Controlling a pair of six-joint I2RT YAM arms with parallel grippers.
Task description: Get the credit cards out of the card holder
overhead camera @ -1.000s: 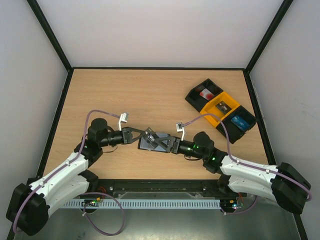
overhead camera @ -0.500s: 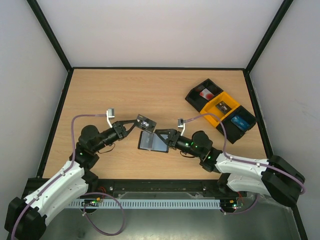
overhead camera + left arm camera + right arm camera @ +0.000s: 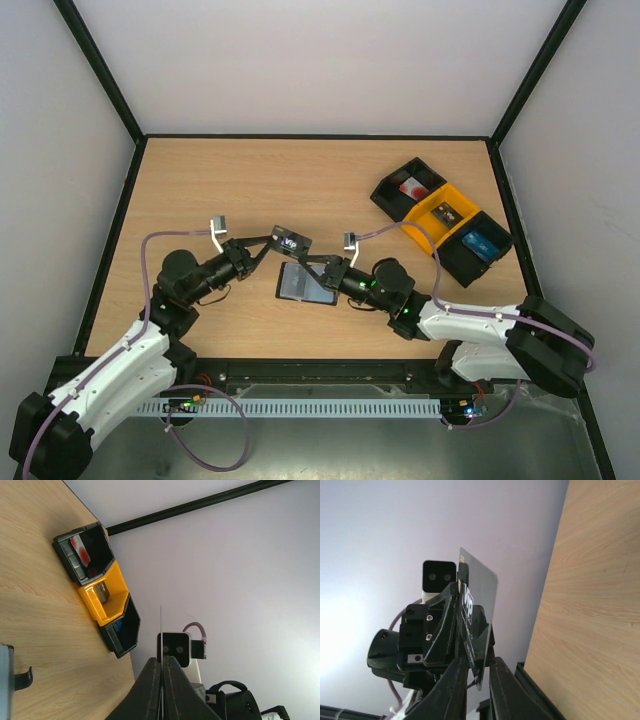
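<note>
Credit card [image 3: 291, 242], dark with VIP lettering, up off surface [image 3: 230, 180], pinched edge-on in clenched left fingers [image 3: 148, 690]. Card holder [image 3: 303, 284] lies open on surface just beside card, pale sleeves up, between both arms. Right fingers [image 3: 454, 685] straddle card's lower corner, gap narrow; grasping or not, cannot tell. Black and yellow bins [image 3: 92, 602] joined in a row at far right, pale red-marked card [image 3: 80, 550] in end black bin.

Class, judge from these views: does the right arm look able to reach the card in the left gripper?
Probably yes: the right gripper sits at one corner of the card, a finger on each side, nothing in the way. The left gripper pinches its other end.
</note>
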